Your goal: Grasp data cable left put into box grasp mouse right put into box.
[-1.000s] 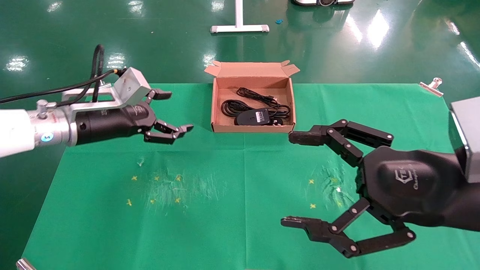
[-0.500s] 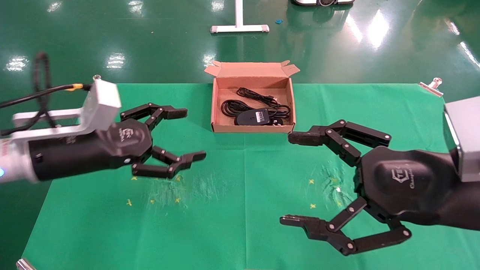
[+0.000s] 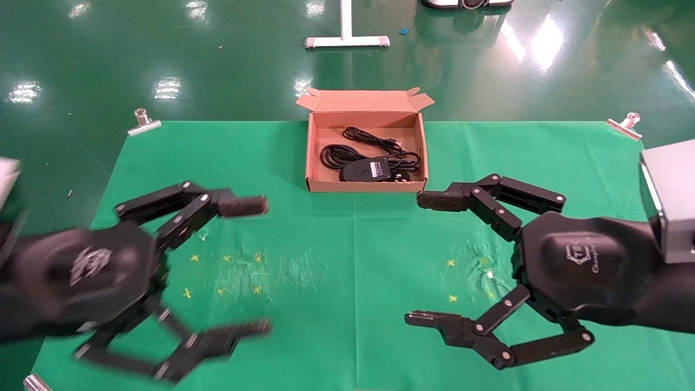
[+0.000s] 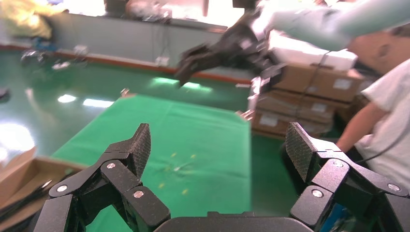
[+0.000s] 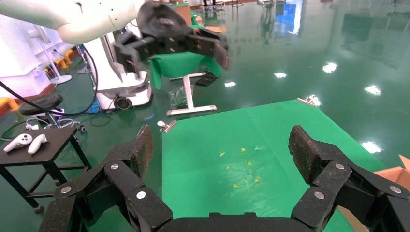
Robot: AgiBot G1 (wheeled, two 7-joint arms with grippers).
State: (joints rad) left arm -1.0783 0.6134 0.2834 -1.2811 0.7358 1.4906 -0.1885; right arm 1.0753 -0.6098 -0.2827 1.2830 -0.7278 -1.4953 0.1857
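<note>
Green cloth (image 3: 347, 282) on table over glossy floor: cable (image 3: 347, 155) & mouse (image 3: 368, 170) lie in box (image 3: 312, 157) at far edge, so w/ both items in, best just park left gripper (image 3: 244, 266) & right gripper (image 3: 421, 259), both spread wide, empty, clear of box.

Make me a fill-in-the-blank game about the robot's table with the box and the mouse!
1. The mouse lies inside the cardboard ____.
2. The cloth on the table is coloured ____.
3. The left gripper and the right gripper are both ____ and hold nothing.
4. The data cable is coiled ____ the box.

Missing words: box; green; open; inside
</note>
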